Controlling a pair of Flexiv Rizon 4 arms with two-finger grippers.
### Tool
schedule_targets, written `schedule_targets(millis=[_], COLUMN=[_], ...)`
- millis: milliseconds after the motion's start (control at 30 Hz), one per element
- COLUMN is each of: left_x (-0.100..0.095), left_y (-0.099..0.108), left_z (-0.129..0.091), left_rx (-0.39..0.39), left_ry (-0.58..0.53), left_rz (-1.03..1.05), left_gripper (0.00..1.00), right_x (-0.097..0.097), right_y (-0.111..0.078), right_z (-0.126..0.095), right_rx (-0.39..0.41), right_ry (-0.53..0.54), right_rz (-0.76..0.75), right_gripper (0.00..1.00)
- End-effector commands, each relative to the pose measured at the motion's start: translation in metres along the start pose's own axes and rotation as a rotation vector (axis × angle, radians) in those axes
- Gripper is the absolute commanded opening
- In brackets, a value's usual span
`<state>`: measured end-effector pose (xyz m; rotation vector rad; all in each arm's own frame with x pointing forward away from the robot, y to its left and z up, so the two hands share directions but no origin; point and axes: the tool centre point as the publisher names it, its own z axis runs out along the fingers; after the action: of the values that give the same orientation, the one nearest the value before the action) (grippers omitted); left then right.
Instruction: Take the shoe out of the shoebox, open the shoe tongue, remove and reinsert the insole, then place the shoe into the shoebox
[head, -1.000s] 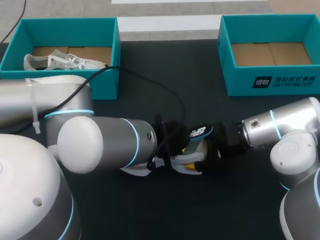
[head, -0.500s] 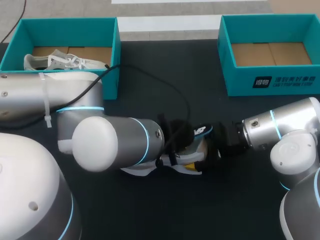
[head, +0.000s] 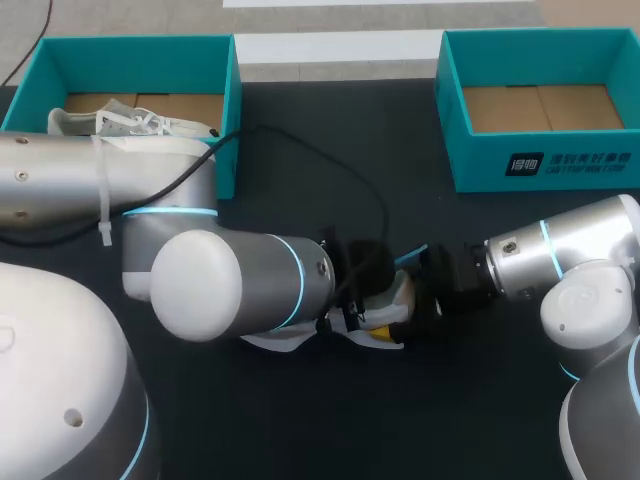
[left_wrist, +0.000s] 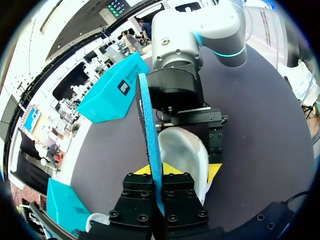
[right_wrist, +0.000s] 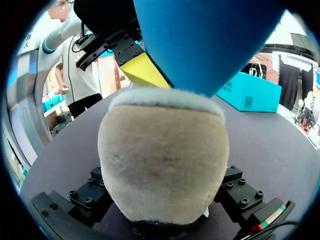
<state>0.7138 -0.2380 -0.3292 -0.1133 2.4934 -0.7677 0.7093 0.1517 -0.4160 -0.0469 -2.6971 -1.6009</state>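
The left jaws are almost lost in the head view, buried under the bulk of the left arm (head: 235, 290) and a knot of black cable (head: 365, 265). The left wrist view shows them best: pressed together on the blue insole (left_wrist: 149, 125), which stands on edge between them and rises ahead of them. From above, that insole is no more than a thin blue sliver (head: 410, 257). In the right wrist view it looms over the right jaws, its far end cut off. The shoe (head: 388, 312) lies on the black surface (head: 330, 150) between the two sets of jaws, its toe end hidden under the left arm. The right jaws pinch it at the heel. Their tips are hidden behind the beige heel (right_wrist: 162, 160), but the black finger blocks sit against it from both sides. In the left wrist view one right finger runs along the shoe's side (left_wrist: 182, 150), and the other is hidden behind the insole. A second white shoe (head: 130, 125) lies in the left shoebox (head: 226, 100), well apart from both jaws and partly covered by the left arm. A second ago the insole showed its dark printed face above the shoe; it has since turned edge-on. The left arm's elbow has swung toward the right jaws and now covers more of the boxed shoe. The right arm (head: 560, 255) has not moved.
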Motion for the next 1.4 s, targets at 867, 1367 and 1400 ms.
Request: schedule_targets(millis=[867,1367,1400], left_x=[-0.036,-0.040,-0.042], left_y=[-0.077,-0.092,-0.093], left_z=[-0.037,-0.058,-0.061], left_rx=[-0.005,0.072,0.100], left_ry=[0.203,0.412,0.431], left_rz=[0.117,0.185,0.188], left_gripper=[0.00,0.00,0.00], right_x=[0.000,0.000,0.000], right_y=[-0.002,-0.002,-0.002], right_z=[0.002,0.002,0.002], right_rx=[0.004,0.004,0.004], right_ry=[-0.002,-0.002,-0.002], right_rz=[0.000,0.000,0.000], right_gripper=[0.00,0.00,0.00])
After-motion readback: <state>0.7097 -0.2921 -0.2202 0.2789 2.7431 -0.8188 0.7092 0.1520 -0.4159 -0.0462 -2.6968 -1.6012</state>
